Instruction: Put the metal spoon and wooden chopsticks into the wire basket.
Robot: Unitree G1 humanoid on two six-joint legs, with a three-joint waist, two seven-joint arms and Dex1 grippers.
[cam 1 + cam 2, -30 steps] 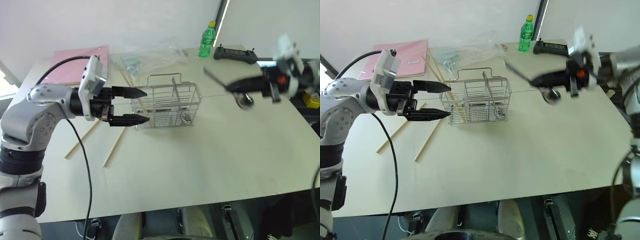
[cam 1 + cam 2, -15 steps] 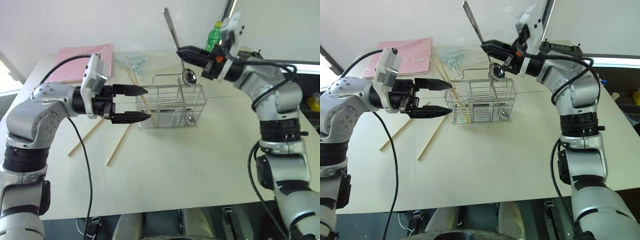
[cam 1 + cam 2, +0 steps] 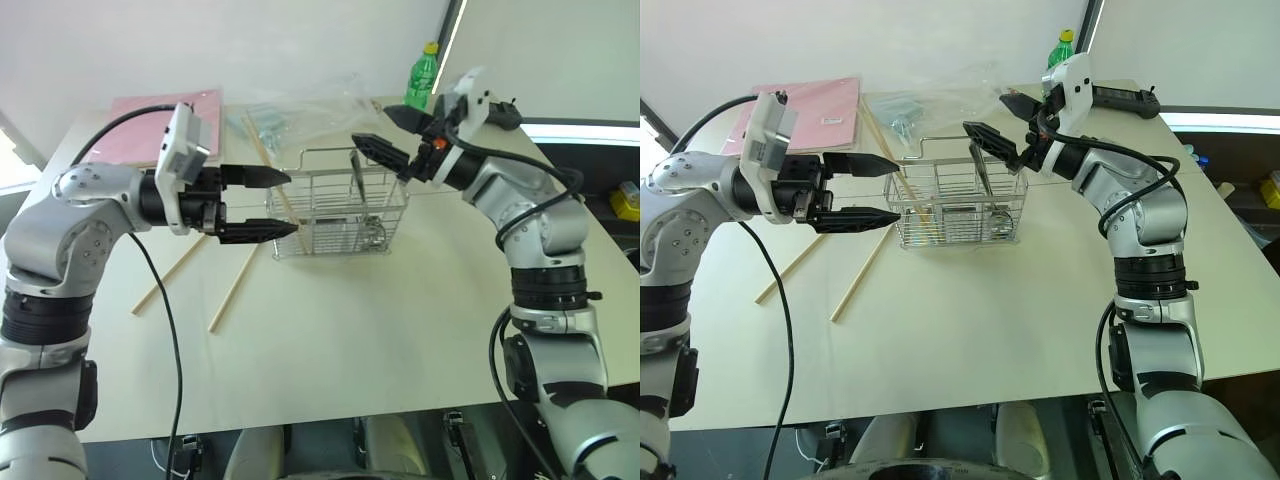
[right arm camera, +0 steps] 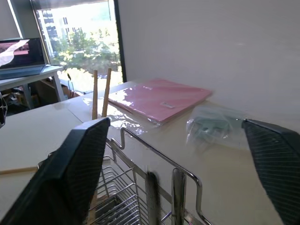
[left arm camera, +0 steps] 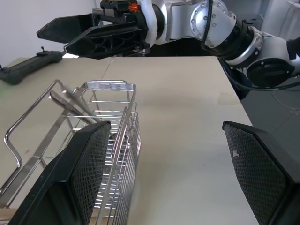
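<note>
Spoon (image 3: 985,175) dropped in basket (image 3: 955,205)

My right tool (image 3: 1005,125) just sprang open above it, empty; left tool (image 3: 875,190) gapes open. Two chopsticks (image 3: 855,280) wait on the counter (image 3: 990,330).

Pale table (image 3: 400,330): wire basket (image 3: 340,215), four wooden chopsticks (image 3: 190,275), pink folder (image 3: 150,125), green bottle (image 3: 421,78).

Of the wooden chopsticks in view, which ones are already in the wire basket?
The chopsticks leaning out of the wire basket's left end are already in; the two other chopsticks lie flat on the table beside it.
</note>
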